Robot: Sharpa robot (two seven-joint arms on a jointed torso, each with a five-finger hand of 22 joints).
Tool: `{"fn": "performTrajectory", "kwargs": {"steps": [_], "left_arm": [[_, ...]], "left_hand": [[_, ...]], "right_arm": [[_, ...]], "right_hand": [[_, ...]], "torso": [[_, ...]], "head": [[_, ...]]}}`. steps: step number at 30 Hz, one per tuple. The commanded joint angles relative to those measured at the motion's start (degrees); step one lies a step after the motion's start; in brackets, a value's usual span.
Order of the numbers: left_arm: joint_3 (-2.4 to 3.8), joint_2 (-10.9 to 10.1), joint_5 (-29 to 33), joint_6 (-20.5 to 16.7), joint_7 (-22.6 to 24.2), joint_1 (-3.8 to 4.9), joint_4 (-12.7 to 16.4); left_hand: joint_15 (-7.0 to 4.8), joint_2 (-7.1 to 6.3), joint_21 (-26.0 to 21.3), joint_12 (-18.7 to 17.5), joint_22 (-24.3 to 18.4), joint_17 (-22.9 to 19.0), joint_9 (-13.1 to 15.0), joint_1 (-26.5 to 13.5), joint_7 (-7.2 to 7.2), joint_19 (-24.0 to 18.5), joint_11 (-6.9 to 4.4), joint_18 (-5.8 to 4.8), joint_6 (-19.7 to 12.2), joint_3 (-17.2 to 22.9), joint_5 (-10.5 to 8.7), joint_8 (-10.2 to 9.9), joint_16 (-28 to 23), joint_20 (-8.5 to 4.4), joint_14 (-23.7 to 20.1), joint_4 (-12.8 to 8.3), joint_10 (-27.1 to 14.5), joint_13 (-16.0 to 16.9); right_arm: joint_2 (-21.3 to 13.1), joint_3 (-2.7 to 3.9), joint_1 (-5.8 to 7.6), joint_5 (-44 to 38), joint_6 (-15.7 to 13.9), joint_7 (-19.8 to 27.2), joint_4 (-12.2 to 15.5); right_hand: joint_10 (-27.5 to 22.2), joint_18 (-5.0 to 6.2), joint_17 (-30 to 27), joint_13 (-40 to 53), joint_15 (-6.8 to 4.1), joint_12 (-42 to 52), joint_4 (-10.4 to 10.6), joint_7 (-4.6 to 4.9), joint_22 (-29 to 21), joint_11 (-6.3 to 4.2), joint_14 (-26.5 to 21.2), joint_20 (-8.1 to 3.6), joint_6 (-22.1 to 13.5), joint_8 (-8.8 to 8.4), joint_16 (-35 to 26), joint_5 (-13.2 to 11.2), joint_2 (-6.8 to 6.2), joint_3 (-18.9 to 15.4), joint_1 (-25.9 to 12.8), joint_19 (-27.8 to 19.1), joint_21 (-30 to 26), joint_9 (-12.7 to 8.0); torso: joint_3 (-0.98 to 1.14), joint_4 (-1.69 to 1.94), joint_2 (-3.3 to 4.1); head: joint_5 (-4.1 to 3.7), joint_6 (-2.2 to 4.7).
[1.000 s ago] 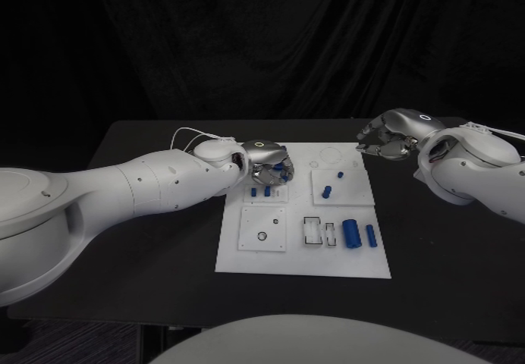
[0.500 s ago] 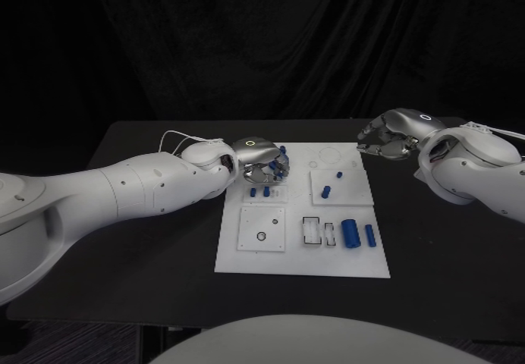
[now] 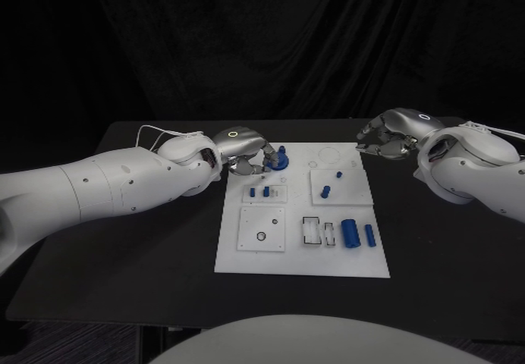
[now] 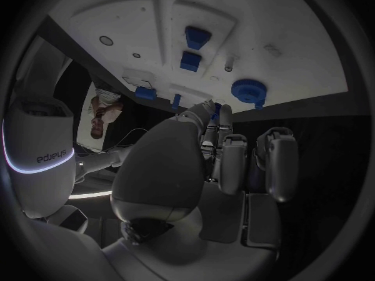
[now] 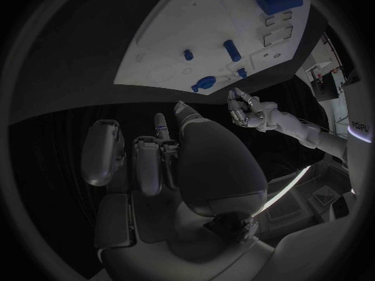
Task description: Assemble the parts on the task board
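The white task board [image 3: 295, 262] lies mid-table. A round blue part [image 3: 279, 160] sits at its far left corner, also seen in the left wrist view [image 4: 249, 91] and the right wrist view [image 5: 205, 82]. My left hand [image 3: 245, 151] hovers just left of it, fingers [image 4: 233, 162] apart from the part and holding nothing. Two small blue pegs [image 3: 259, 192] stand just nearer on the board. My right hand [image 3: 381, 142] hangs off the board's far right corner with its fingers [image 5: 149, 162] curled in, nothing visible in them.
A thick blue cylinder [image 3: 351, 233] and a thinner one [image 3: 371, 236] lie near the board's right edge beside rectangular slots [image 3: 314, 231]. Two more small pegs [image 3: 334, 184] stand on the right-hand plate. A round hole [image 3: 262, 236] marks the near-left plate.
My left hand carried the round blue part from above the two pegs toward the board's far left corner and let it go there. The right arm stayed put.
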Motion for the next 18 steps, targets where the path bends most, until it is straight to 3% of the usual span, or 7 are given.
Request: {"fn": "performTrajectory", "kwargs": {"steps": [1, 8, 14, 18], "left_arm": [[0.0, -0.6, 0.1, 2.61, -1.5, 0.16, 0.72], [-0.04, -1.84, 0.1, 4.06, -2.58, -0.29, 0.57], [-0.05, -1.72, 0.1, 4.09, -3.13, -0.82, -0.14], [-0.05, -1.37, 0.1, 4.14, -3.45, -1.11, -0.7]], "left_hand": [[0.0, -0.29, 0.15, -0.41, 11.81, 2.45, -0.13, 0.39, 0.34, 0.16, 0.08, -0.96, 0.1, 0.01, 0.15, -0.21, 0.09, -0.24, 0.29, -0.2, 0.28, -0.21], [0.07, -0.37, 0.17, -1.05, 11.82, 2.31, -0.26, 0.15, 0.47, 0.2, 0.24, -0.98, 0.05, -0.05, 0.0, -0.37, 0.01, -0.36, 0.28, -0.06, 0.07, -0.54], [0.12, -0.46, 0.02, -1.48, 11.77, 2.07, -0.34, -0.08, 0.55, 0.1, 0.37, -0.94, 0.07, -0.15, -0.18, -0.46, -0.12, -0.44, 0.2, 0.07, 0.0, -0.78], [0.12, -0.47, -0.22, -1.57, 11.68, 1.82, -0.36, -0.1, 0.56, -0.1, 0.37, -0.88, 0.07, -0.15, -0.23, -0.48, -0.24, -0.45, 0.07, 0.08, -0.01, -0.83]], "right_arm": [[-0.03, 0.04, -0.15, -0.19, 0.11, -0.4, 0.0], [-0.18, 0.04, -0.22, -0.19, 0.32, -0.48, 0.02], [-0.25, 0.04, -0.31, -0.19, 0.53, -0.62, 0.06], [-0.22, 0.04, -0.38, -0.19, 0.6, -0.68, 0.11]], "right_hand": [[3.37, 0.54, 10.91, 12.88, 0.38, -0.32, 0.03, -0.01, 9.6, 0.37, 4.51, -0.05, 0.48, -0.1, -0.29, 0.27, 0.06, 0.27, 0.27, -0.42, -0.3, -0.06], [2.99, 0.59, 10.76, 12.56, 0.38, -0.63, 0.02, -0.03, 9.53, 0.36, 4.45, -0.05, 0.44, -0.14, -0.48, 0.26, 0.07, 0.3, 0.29, -0.51, -0.55, -0.09], [2.71, 0.64, 10.64, 12.32, 0.38, -0.87, 0.03, -0.03, 9.47, 0.35, 4.4, -0.04, 0.41, -0.19, -0.63, 0.25, 0.09, 0.35, 0.3, -0.6, -0.78, -0.13], [2.51, 0.66, 10.5, 12.15, 0.37, -1.04, 0.05, -0.03, 9.43, 0.35, 4.34, -0.04, 0.39, -0.21, -0.8, 0.23, 0.12, 0.38, 0.3, -0.64, -0.91, -0.15]], "torso": [[0.1, 0.0, 0.0], [0.18, -0.03, 0.1], [0.05, 0.04, 0.19], [0.11, -0.08, 0.08]], "head": [[-0.18, -0.01], [0.17, -0.01], [0.31, -0.01], [0.24, -0.01]]}}
